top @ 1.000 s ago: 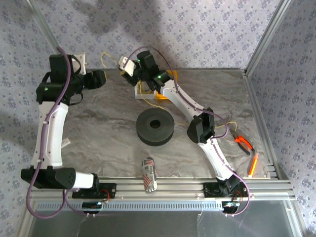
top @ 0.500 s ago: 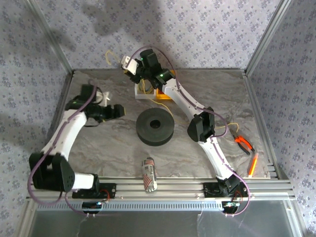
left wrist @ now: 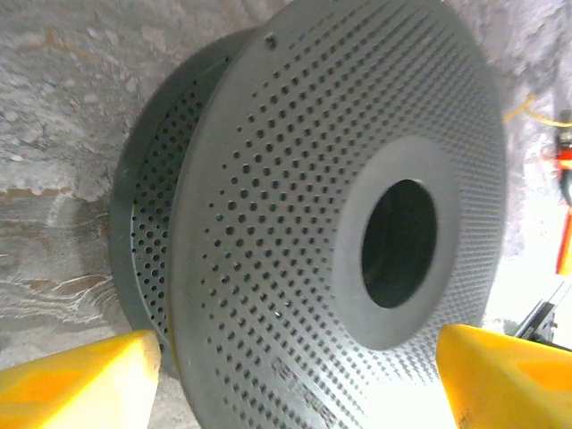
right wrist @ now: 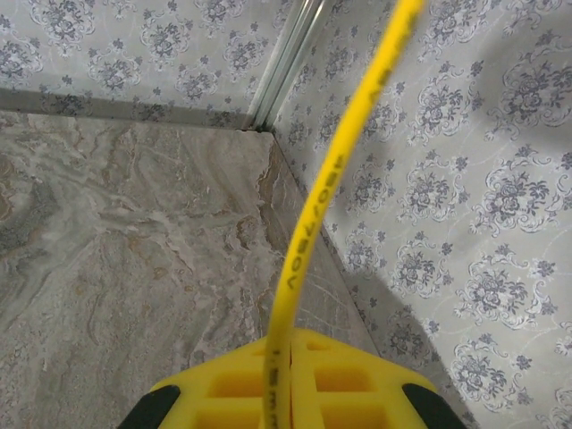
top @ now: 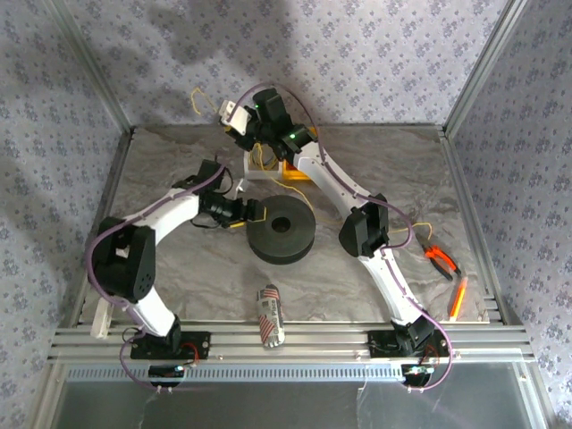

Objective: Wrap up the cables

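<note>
The left arm [top: 168,213] and right arm [top: 329,183] share white links, black joints, purple leads [top: 265,87] behind the pincers [top: 256,211], and yellow fingers [left wrist: 80,375].

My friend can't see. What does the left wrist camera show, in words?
A big black spool, dotted with tiny holes and with a round hole in its middle, sits close up on a grey marbled table. The left gripper's two yellow fingertips poke in at the bottom corners, spread wide apart.

a grey marbled table [top: 393,170] bears a black spool [top: 281,230], a striped can [top: 270,315] and orange-handled pliers [top: 440,259].
</note>
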